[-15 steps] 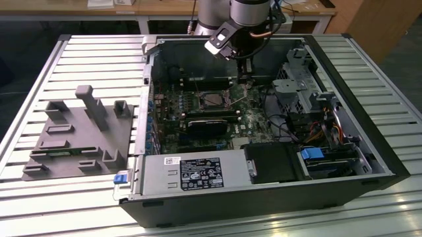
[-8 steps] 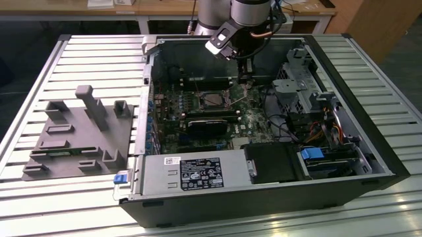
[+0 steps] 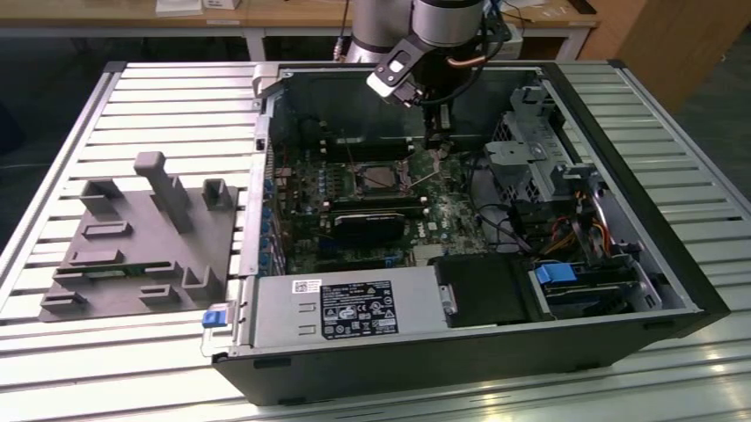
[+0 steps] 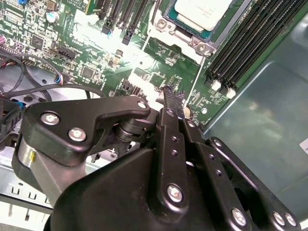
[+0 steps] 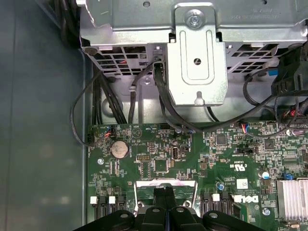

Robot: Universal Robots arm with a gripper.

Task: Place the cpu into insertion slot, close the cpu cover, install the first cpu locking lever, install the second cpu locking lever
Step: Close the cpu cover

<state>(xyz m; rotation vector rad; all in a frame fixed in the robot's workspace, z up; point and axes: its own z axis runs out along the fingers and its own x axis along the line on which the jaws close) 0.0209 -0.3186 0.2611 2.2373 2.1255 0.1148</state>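
Observation:
An open computer case [image 3: 657,255] holds the green motherboard [image 3: 308,230]. The insertion slot [image 3: 378,179] is at its middle. In the second wrist view the cpu [image 4: 199,9] lies in the slot, silver top up. The cpu cover [image 4: 165,24] frames it. A thin wire locking lever [image 4: 197,77] runs from the socket corner toward my fingertips. My gripper [image 3: 437,141] hangs just to the exterior view's right of the slot. Its black fingers [image 4: 169,96] are pressed together with nothing between them. In the first wrist view my gripper [image 5: 165,195] is at a silvery frame edge [image 5: 144,185].
Long black memory slots [image 4: 250,43] run beside the socket. A metal drive cage [image 5: 197,53] with black cables [image 5: 103,101] stands past the board. A silver power supply [image 3: 340,308] fills the case's near side. A grey fixture plate [image 3: 141,242] lies on the table at the exterior view's left.

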